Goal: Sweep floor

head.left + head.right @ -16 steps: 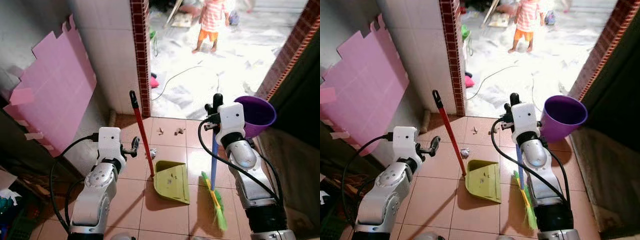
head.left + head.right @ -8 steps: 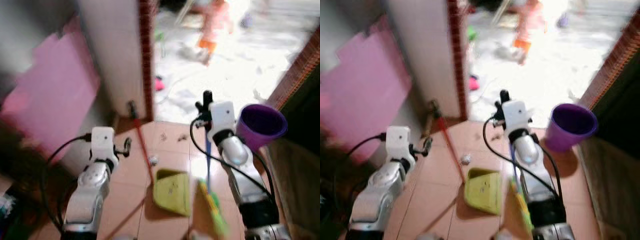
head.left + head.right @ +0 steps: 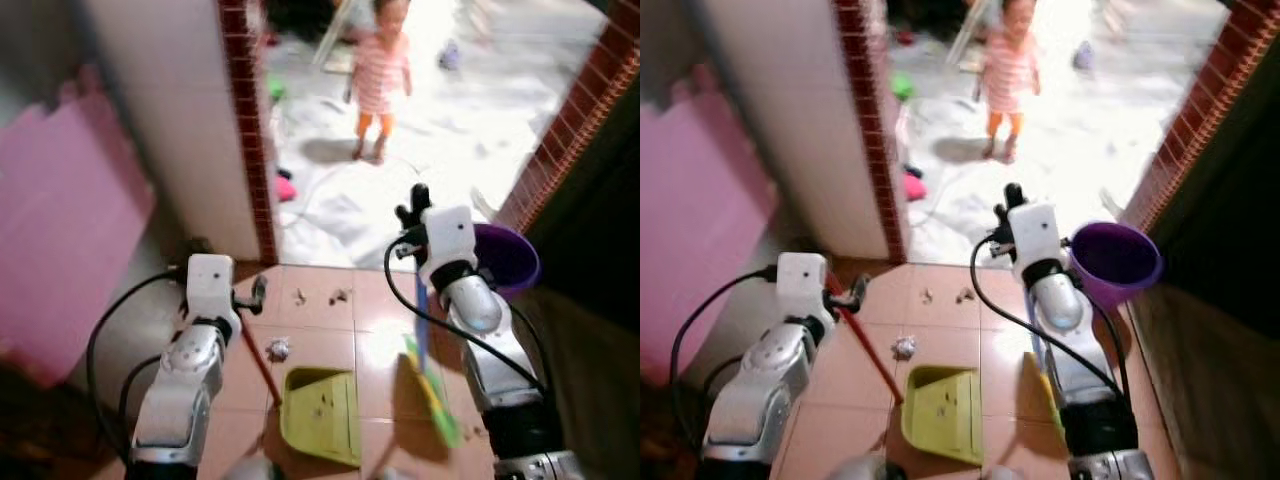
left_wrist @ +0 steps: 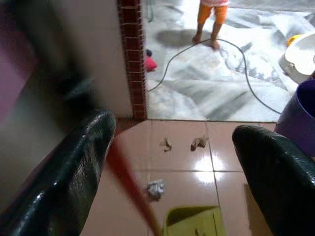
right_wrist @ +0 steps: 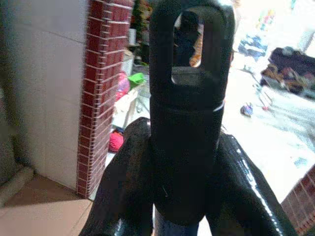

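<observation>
A yellow-green dustpan [image 3: 320,415] lies on the terracotta tile floor, and its red handle [image 3: 258,365] slants up to my left gripper [image 3: 257,292]. In the left wrist view the red handle [image 4: 129,186] passes between the wide-apart fingers [image 4: 74,182], close to one of them, so the gripper is open. My right gripper [image 3: 418,200] is shut on the black top of the broom [image 5: 184,98]. The broom's blue shaft [image 3: 420,320] runs down to green bristles [image 3: 432,395] on the floor. A crumpled paper scrap [image 3: 277,347] and small bits of debris [image 3: 340,295] lie ahead of the dustpan.
A purple bucket [image 3: 510,255] stands by my right arm beside a brick doorway edge. A white wall with a red brick corner [image 3: 245,130] and a pink board [image 3: 60,230] are on the left. A person [image 3: 378,75] stands outside, with a cable [image 4: 246,78] on the ground.
The whole picture has shifted toward the doorway, so the camera moved. My left gripper has come up to the red handle, which now lies between its fingers. The right gripper still holds the broom.
</observation>
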